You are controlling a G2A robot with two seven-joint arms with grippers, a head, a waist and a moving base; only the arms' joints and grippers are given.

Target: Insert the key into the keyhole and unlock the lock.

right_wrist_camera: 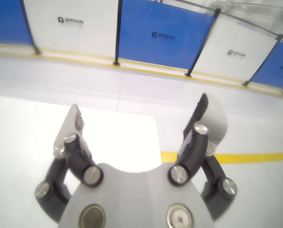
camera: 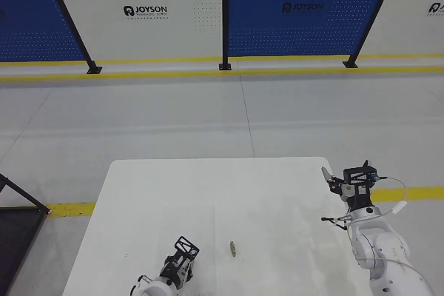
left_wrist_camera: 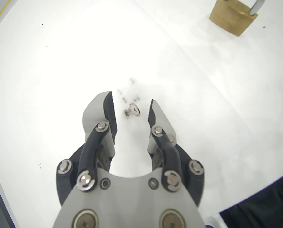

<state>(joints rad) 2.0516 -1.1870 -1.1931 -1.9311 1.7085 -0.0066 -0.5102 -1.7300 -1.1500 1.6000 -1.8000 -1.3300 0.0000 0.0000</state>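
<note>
A small silver key (left_wrist_camera: 133, 110) stands tilted on the white table (camera: 207, 192), between the fingertips of my open left gripper (left_wrist_camera: 130, 97), which stands low over it without touching it. A brass padlock (left_wrist_camera: 234, 16) with a silver shackle stands upright a short way beyond and to one side. From above, the padlock (camera: 232, 249) sits near the front edge, just right of the left gripper (camera: 186, 246). My right gripper (camera: 346, 176) is open with nothing in it and hovers at the table's far right corner; its fingertips (right_wrist_camera: 203, 100) spread wide above the floor and table edge.
The table's rounded right corner (right_wrist_camera: 153, 122) lies just under the right gripper. A dark rack (camera: 7, 214) stands on the floor left of the table. Blue and white fence panels (camera: 296, 29) line the back of the room.
</note>
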